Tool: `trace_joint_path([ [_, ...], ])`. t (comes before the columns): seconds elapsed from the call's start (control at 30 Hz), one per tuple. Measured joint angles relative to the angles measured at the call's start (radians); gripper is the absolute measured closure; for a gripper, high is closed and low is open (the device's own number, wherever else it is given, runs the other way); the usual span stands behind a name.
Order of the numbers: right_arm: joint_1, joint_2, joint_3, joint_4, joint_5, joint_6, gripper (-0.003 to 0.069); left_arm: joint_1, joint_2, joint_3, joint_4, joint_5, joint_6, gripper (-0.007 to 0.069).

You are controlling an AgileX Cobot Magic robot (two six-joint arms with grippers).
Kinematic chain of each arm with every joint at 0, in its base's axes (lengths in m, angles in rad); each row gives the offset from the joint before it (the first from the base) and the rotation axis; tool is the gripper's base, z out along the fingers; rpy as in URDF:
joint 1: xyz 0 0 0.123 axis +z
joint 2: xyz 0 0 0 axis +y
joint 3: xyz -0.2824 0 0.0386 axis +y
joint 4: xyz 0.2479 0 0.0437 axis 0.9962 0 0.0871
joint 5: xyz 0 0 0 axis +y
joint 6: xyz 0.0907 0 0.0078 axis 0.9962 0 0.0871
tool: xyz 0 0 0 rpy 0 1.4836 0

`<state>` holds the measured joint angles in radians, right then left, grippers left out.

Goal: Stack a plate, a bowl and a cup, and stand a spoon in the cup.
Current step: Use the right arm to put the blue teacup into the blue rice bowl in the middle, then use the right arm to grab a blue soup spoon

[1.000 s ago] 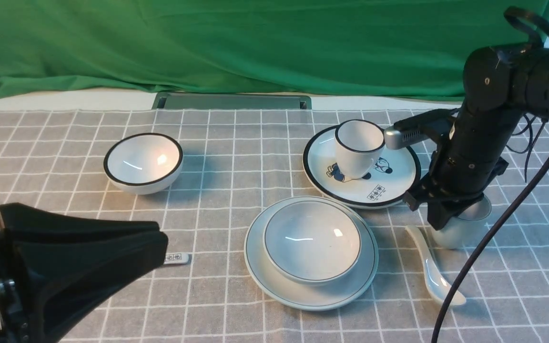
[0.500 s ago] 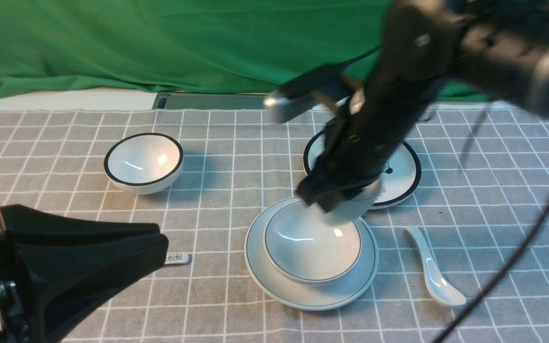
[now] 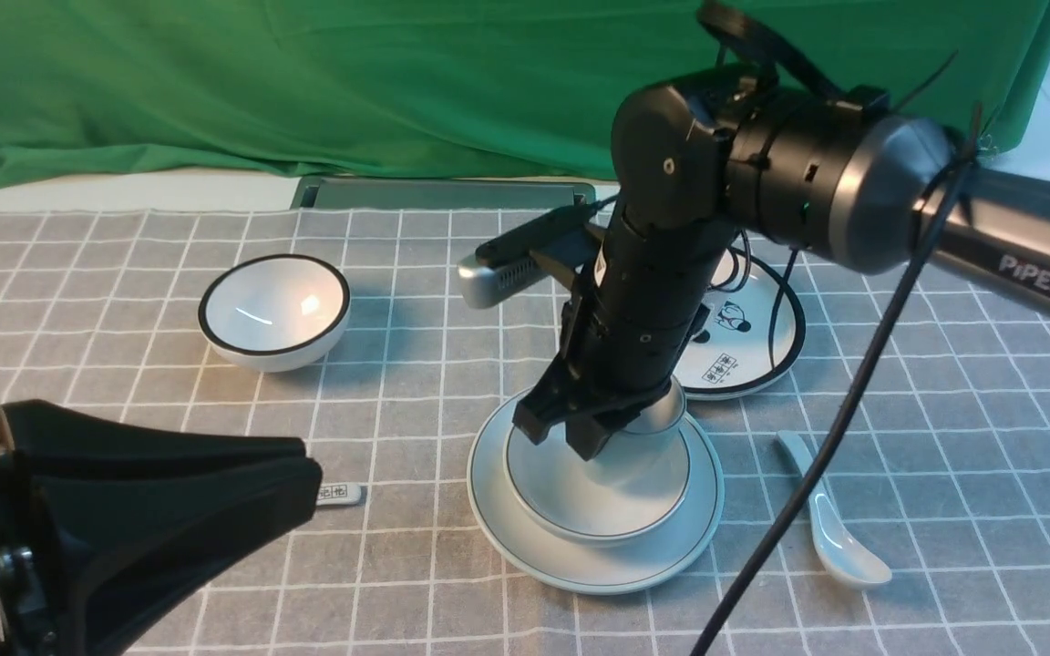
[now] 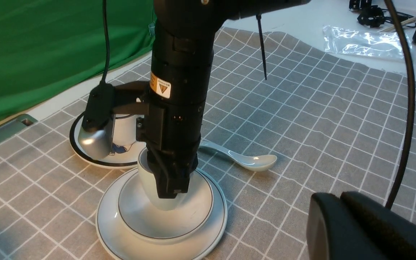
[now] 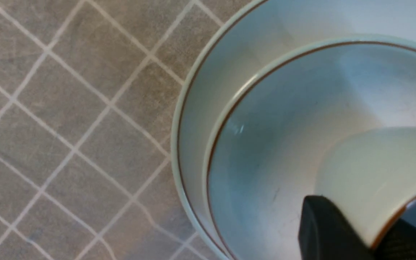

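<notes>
The plain plate lies at the front middle of the table with the thin-rimmed bowl on it. My right gripper is shut on the rim of the pale cup, one finger inside and one outside, and holds it upright low inside the bowl. The right wrist view shows the cup over the bowl's inside. The plain spoon lies on the cloth right of the plate. My left gripper is shut and empty at the front left.
A black-rimmed bowl stands at the left. The cartoon plate lies behind the right arm, with a black-rimmed cup on it. A printed spoon handle pokes out by my left gripper. The right arm's cable hangs over the plain spoon.
My right gripper has carried the cup from the right of the table, beside the spoon, leftward over the bowl and lowered it into the bowl. The left gripper has not moved.
</notes>
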<state>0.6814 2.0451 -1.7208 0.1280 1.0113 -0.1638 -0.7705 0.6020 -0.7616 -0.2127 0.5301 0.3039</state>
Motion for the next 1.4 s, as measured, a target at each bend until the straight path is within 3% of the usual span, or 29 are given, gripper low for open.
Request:
trace_joint_path([
  [0.2,0.000,0.011,0.000,0.007,0.000,0.026,0.0549,0.000,0.000,0.000,0.002,0.000,0.000,0.0612],
  [0.3,0.000,0.011,0.000,0.008,0.000,0.037,0.0463,0.000,0.000,0.000,0.005,0.000,0.000,0.0612],
  [0.43,0.000,0.009,-0.007,0.008,0.003,0.046,0.0210,0.000,0.000,0.000,0.007,0.000,0.000,0.0612],
  [0.53,0.000,-0.011,-0.032,0.002,0.027,0.047,0.0154,0.000,0.000,0.000,0.007,0.001,0.000,0.0612],
  [0.63,0.000,-0.068,-0.070,-0.032,0.059,0.047,0.0168,0.000,0.000,0.000,0.007,0.001,0.000,0.0612],
  [0.77,-0.007,-0.182,-0.088,-0.162,0.117,0.052,0.0258,0.000,0.000,0.000,0.013,0.001,0.000,0.0612],
  [0.9,-0.080,-0.251,-0.056,-0.219,0.117,0.089,0.0293,0.000,0.000,0.000,0.019,0.002,0.000,0.0612],
  [0.93,-0.136,-0.264,-0.011,-0.224,0.116,0.114,0.0298,0.000,0.000,0.000,0.020,0.002,0.000,0.0612],
  [1.0,-0.197,-0.269,0.065,-0.215,0.114,0.135,0.0300,0.000,0.000,0.000,0.020,0.002,0.000,0.0612],
  [1.03,-0.263,-0.266,0.163,-0.182,0.091,0.140,0.0300,0.000,0.000,0.000,0.020,0.002,0.000,0.0612],
  [1.13,-0.339,-0.236,0.332,-0.068,-0.044,0.084,0.0300,0.000,0.000,0.001,0.020,0.003,0.000,0.0612],
  [1.4,-0.358,-0.128,0.409,-0.009,-0.283,0.038,0.0301,0.000,0.000,0.001,0.023,0.001,0.000,0.0612],
])
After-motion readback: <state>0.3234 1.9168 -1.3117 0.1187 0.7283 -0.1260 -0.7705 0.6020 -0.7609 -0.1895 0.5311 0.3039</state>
